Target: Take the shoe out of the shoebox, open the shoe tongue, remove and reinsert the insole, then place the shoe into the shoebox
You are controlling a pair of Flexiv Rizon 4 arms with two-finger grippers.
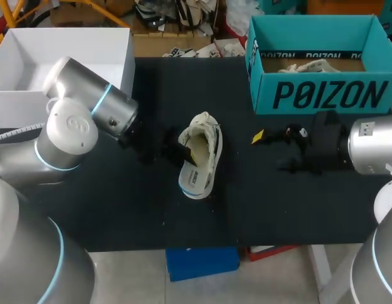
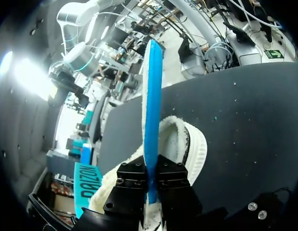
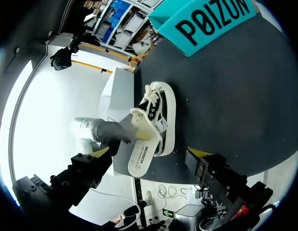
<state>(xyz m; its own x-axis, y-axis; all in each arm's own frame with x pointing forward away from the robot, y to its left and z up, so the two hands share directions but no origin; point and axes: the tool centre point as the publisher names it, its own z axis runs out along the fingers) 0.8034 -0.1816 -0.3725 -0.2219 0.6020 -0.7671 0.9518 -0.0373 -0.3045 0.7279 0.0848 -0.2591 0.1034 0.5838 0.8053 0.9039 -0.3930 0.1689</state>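
Observation:
A white sneaker [image 1: 201, 158] with black stripes lies on the black table [image 1: 284, 209], toe toward the back edge. My left gripper [image 1: 183, 153] comes in from the left and is shut on the insole [image 1: 197, 149], which stands up out of the shoe's opening. In the left wrist view the insole [image 2: 152, 110] shows edge-on with its blue underside, pinched by the gripper [image 2: 151, 195] above the shoe [image 2: 192, 147]. My right gripper [image 1: 270, 151] hangs open right of the shoe, holding nothing. From the right wrist, the shoe [image 3: 161, 113] lies ahead of the open gripper [image 3: 149, 152].
The teal shoebox [image 1: 322, 95] stands open at the back right, with paper inside. A white box [image 1: 63, 44] sits at the back left behind my left arm [image 1: 88, 107]. Bare table lies in front of the shoe and between the shoe and the shoebox.

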